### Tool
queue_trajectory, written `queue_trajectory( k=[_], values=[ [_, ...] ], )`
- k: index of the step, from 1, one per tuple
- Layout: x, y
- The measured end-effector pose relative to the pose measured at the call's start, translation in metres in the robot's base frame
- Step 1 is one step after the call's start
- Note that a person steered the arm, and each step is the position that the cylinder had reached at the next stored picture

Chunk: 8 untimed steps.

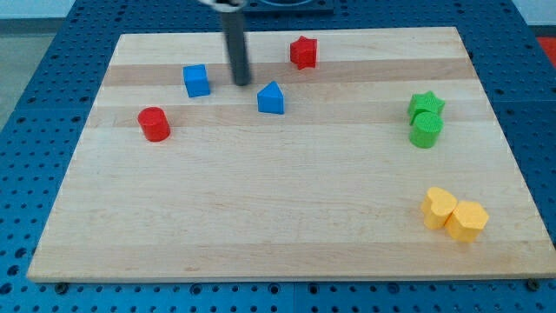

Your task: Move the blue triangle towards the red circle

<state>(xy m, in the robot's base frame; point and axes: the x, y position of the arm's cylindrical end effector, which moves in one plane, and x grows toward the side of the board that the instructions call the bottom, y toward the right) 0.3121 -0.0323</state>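
Observation:
The blue triangle (271, 98) lies on the wooden board (287, 217), toward the view's top, a little left of centre. The red circle (155, 124) sits to its left and slightly lower. My tip (241, 83) is on the board just up and to the left of the blue triangle, apart from it, between the triangle and the blue cube (197, 80).
A red star (303, 52) lies near the view's top edge. A green star (426, 105) and a green cylinder (426, 130) touch at the right. Two yellow blocks (440, 208) (467, 220) sit together at the lower right.

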Motion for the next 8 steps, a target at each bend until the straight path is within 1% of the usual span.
queue_trajectory(
  k=[1, 2, 3, 4, 5, 6, 7, 8],
  values=[
    [0.0, 0.094],
    [0.008, 0.087],
    [0.022, 0.063],
    [0.029, 0.061],
    [0.049, 0.04],
    [0.048, 0.04],
    [0.042, 0.011],
    [0.037, -0.032]
  ],
)
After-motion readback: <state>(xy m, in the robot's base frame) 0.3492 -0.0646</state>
